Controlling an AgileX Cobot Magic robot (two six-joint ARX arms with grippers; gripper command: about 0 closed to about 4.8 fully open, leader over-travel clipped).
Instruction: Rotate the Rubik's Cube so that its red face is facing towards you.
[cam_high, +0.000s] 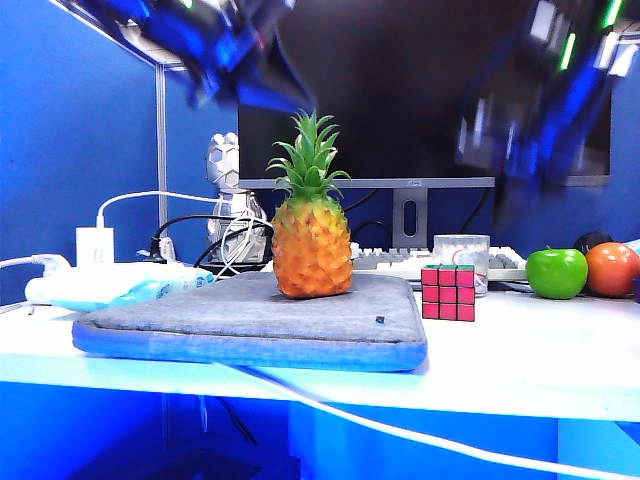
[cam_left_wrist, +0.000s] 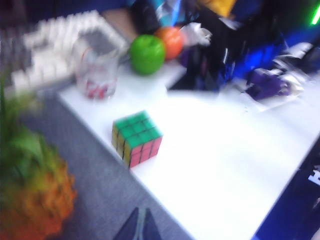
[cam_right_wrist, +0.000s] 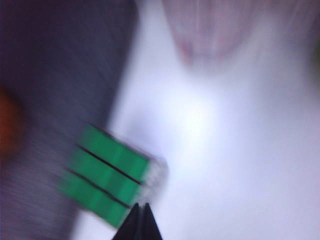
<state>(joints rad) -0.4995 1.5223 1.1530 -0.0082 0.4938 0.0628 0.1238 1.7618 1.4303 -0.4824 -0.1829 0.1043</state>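
Observation:
The Rubik's Cube (cam_high: 447, 292) stands on the white table just right of the grey pad. Its red face (cam_high: 447, 297) looks toward the exterior camera and its green face is on top. In the left wrist view the cube (cam_left_wrist: 136, 138) sits well ahead of my left gripper (cam_left_wrist: 139, 212), which is shut and empty over the pad. My right gripper (cam_right_wrist: 140, 206) is shut too, moving well above the cube's green top (cam_right_wrist: 107, 175) without touching it. Both arms are blurred streaks high in the exterior view, the left arm (cam_high: 220, 45) and the right arm (cam_high: 540, 100).
A toy pineapple (cam_high: 311, 225) stands on the grey pad (cam_high: 250, 320). Behind the cube are a glass cup (cam_high: 462, 252) and a keyboard (cam_high: 400, 262). A green apple (cam_high: 556, 272) and an orange fruit (cam_high: 612, 268) lie at the right. A white cable (cam_high: 400, 430) hangs over the front edge.

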